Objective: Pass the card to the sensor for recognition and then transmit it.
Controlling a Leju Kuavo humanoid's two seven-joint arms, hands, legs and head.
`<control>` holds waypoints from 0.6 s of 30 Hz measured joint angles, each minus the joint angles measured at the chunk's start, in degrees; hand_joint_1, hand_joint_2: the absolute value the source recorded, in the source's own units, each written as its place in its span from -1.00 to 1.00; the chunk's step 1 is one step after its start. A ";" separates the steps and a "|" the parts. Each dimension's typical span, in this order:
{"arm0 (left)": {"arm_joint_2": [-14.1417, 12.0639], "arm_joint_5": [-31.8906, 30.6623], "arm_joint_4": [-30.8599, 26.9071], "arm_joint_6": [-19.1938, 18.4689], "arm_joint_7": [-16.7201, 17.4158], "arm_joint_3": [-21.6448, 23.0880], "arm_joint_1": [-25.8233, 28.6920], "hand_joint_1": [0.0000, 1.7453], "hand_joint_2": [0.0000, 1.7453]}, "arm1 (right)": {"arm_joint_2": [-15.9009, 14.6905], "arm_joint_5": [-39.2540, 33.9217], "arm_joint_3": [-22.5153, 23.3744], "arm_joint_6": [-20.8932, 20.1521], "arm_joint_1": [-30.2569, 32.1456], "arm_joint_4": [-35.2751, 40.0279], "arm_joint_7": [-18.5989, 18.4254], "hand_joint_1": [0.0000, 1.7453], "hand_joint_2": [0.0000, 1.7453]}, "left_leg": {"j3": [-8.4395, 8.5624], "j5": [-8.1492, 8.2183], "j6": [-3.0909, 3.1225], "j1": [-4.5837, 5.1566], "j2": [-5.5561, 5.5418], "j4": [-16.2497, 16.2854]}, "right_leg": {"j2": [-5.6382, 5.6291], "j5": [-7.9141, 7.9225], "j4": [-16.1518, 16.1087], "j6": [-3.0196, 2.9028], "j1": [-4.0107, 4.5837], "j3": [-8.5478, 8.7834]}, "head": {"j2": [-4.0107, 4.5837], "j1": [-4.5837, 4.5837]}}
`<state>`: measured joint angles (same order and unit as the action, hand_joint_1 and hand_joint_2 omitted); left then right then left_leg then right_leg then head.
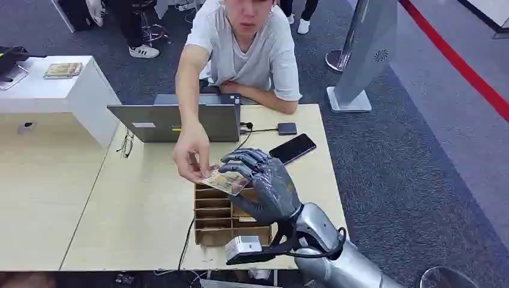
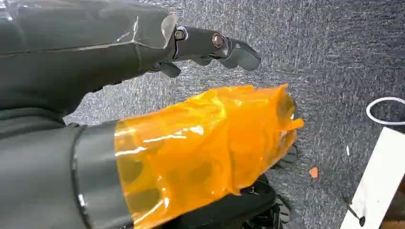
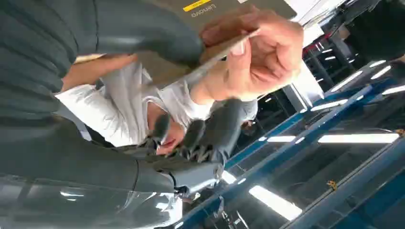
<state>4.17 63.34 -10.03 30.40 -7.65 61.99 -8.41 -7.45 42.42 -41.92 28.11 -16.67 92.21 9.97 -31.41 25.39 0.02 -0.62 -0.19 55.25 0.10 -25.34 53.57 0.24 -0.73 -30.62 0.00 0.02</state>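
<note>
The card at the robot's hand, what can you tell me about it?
The card is thin, flat and pale, with a printed, greenish-tan face. It lies roughly level above the wooden slotted box. The robot's right hand is open around one end; a person's hand pinches the other. In the right wrist view it shows edge-on.

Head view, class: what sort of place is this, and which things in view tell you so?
Probably a reception or service counter in an exhibition hall: a person seated at a wooden desk with a laptop, a freestanding kiosk, and grey carpet with a red stripe.
</note>
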 joint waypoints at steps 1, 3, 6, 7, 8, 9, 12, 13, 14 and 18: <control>0.00 0.00 0.00 0.00 0.00 0.00 0.00 -1.00 -1.00 | 0.00 0.00 0.00 -0.09 0.00 0.00 0.00 0.82 1.00 | 0.00 0.00 0.00 0.00 0.00 0.00 | 0.00 0.00 0.00 0.00 0.00 0.00 | 0.00 0.00; 0.00 0.00 0.00 -0.09 0.00 0.00 0.00 -1.00 -1.00 | 0.00 0.00 -0.02 -0.09 -0.02 -0.02 0.00 0.82 1.00 | 0.00 0.00 0.00 0.00 0.00 0.00 | 0.00 0.00 0.00 0.00 0.00 0.00 | 0.00 0.00; 0.00 0.02 0.00 -0.13 0.00 0.00 0.01 -1.00 -1.00 | 0.02 0.00 -0.02 -0.09 -0.14 0.00 0.00 0.84 1.00 | 0.00 0.00 0.00 0.00 0.00 0.00 | 0.00 0.00 0.00 0.00 0.00 0.00 | 0.00 0.00; -0.02 0.02 0.00 -0.13 0.00 0.00 0.01 -1.00 -1.00 | 0.02 0.00 -0.02 -0.09 -0.18 -0.02 0.00 0.84 1.00 | 0.00 0.00 0.00 0.00 0.00 0.00 | 0.00 0.00 0.00 0.00 0.00 0.00 | 0.00 0.00; -0.02 0.04 0.00 -0.13 0.00 0.00 0.01 -1.00 -1.00 | 0.02 0.00 -0.02 -0.09 -0.21 -0.02 0.00 0.84 1.00 | 0.00 0.00 0.00 0.00 0.00 0.00 | 0.00 0.00 0.00 0.00 0.00 0.00 | 0.00 0.00; -0.02 0.07 0.00 -0.13 0.00 0.00 0.01 -1.00 -1.00 | 0.02 0.00 -0.02 -0.09 -0.23 -0.02 0.00 0.82 1.00 | 0.00 0.00 0.00 0.00 0.00 0.00 | 0.00 0.00 0.00 0.00 0.00 0.00 | 0.00 0.00; -0.02 0.11 0.00 -0.13 0.00 0.00 0.02 -1.00 -1.00 | 0.02 0.00 -0.04 -0.18 -0.22 -0.02 0.00 0.84 1.00 | 0.00 0.00 0.00 0.00 0.00 0.00 | 0.00 0.00 0.00 0.00 0.00 0.00 | 0.00 0.00; -0.02 0.11 0.00 -0.13 0.00 0.00 0.02 -1.00 -1.00 | 0.02 0.00 -0.04 -0.18 -0.23 -0.02 0.00 0.96 1.00 | 0.00 0.00 0.00 0.00 0.00 0.00 | 0.00 0.00 0.00 0.00 0.00 0.00 | 0.00 0.00; -0.02 0.17 0.00 -0.13 0.00 0.00 0.02 -1.00 -1.00 | 0.02 -0.02 -0.07 -0.18 -0.23 -0.02 0.00 0.98 1.00 | 0.00 0.00 0.00 0.00 0.00 0.00 | 0.00 0.00 0.00 0.00 0.00 0.00 | 0.00 0.00; -0.02 0.26 0.00 -0.13 0.00 0.00 0.03 -1.00 -1.00 | 0.09 -0.35 -0.09 -0.11 -0.22 -0.02 0.09 1.00 1.00 | 0.00 0.00 0.00 0.00 0.00 0.00 | 0.00 0.00 0.00 0.00 0.00 0.00 | 0.00 0.00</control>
<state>4.15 63.60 -10.03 30.27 -7.65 61.99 -8.38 -7.37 42.07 -42.01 28.00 -16.89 92.19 10.05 -31.41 25.39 0.02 -0.62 -0.19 55.25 0.10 -25.34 53.57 0.24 -0.73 -30.62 0.00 0.02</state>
